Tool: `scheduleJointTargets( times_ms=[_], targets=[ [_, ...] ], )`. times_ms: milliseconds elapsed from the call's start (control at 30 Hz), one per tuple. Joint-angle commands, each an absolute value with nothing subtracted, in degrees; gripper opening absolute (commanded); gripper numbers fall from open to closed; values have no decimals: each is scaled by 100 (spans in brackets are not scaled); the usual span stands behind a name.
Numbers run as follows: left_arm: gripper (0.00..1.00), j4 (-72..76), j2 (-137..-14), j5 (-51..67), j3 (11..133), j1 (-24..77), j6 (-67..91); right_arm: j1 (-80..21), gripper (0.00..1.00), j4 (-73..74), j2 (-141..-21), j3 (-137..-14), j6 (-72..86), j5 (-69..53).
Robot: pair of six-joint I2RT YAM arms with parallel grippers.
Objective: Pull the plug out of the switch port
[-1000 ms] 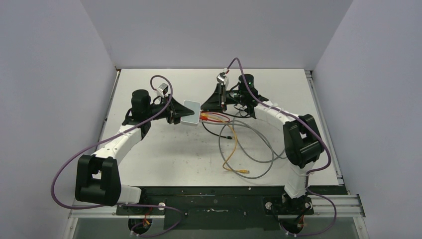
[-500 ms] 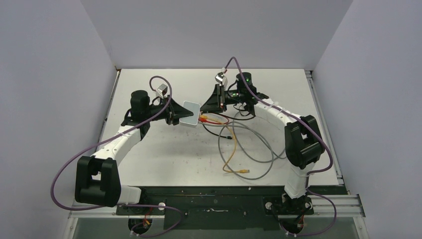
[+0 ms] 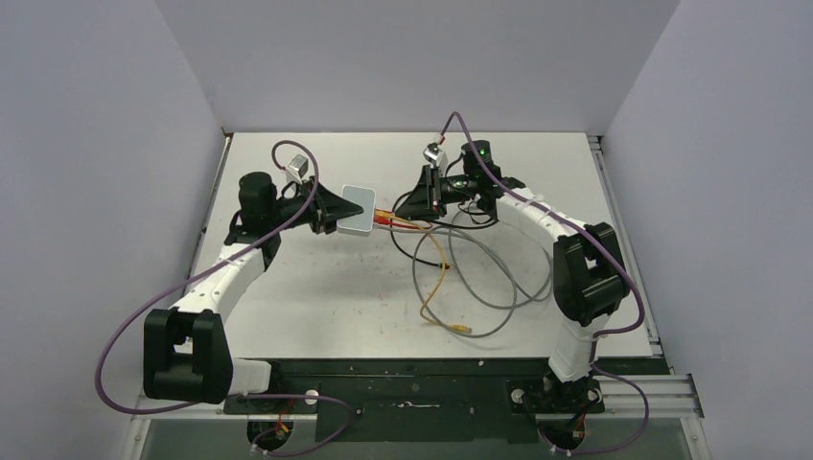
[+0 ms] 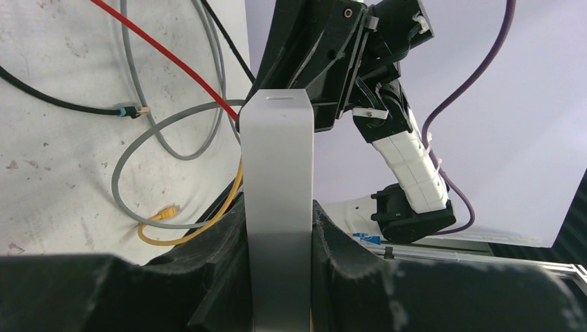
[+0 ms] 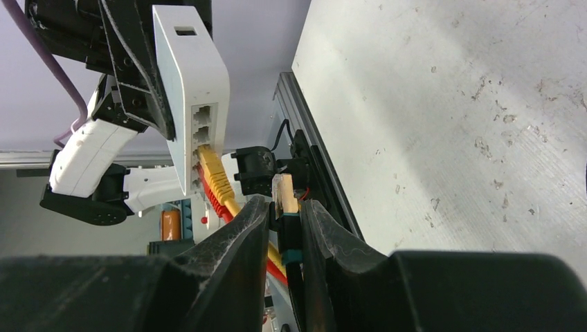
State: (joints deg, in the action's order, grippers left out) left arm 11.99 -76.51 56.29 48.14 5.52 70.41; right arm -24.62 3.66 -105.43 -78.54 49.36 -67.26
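The pale switch box (image 3: 353, 208) hangs above the table, clamped across its flat faces by my left gripper (image 3: 334, 213); the left wrist view shows the box (image 4: 277, 173) edge-on between the fingers (image 4: 214, 256). Its port row (image 5: 203, 124) faces my right gripper (image 5: 284, 207), which is shut on a clear-tipped plug (image 5: 284, 188) with a teal band on a black cable. That plug sits clear of the box, a short gap from the sockets. A yellow plug (image 5: 212, 168) and a red one (image 5: 210, 194) remain seated lower in the row. From above, the right gripper (image 3: 406, 205) is just right of the box.
Grey cable loops (image 3: 484, 278) and a yellow cable ending in a loose plug (image 3: 464, 329) lie on the table below the grippers. Another black cable end (image 4: 131, 111) rests on the table. A metal rail (image 3: 628, 240) runs along the table's right edge.
The left arm has drawn the box leftward and up, widening the gap to the right gripper. The cables have dragged left with it.
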Motion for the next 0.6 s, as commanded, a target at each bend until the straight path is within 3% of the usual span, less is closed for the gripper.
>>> scheduleJointTargets(
  times_ms=[0,300,567],
  targets=[
    [0,1842,-7401,5718,4871,523,7229,-2470,5,251,-10266,-7987,4809,-6702],
    [0,1744,-7401,5772,4830,536,7138,-2419,5,158,-10229,-8139,4907,-6536],
    [0,570,-7341,5744,5049,607,6277,-2253,5,56,-10003,-8402,5020,-6099]
  ],
)
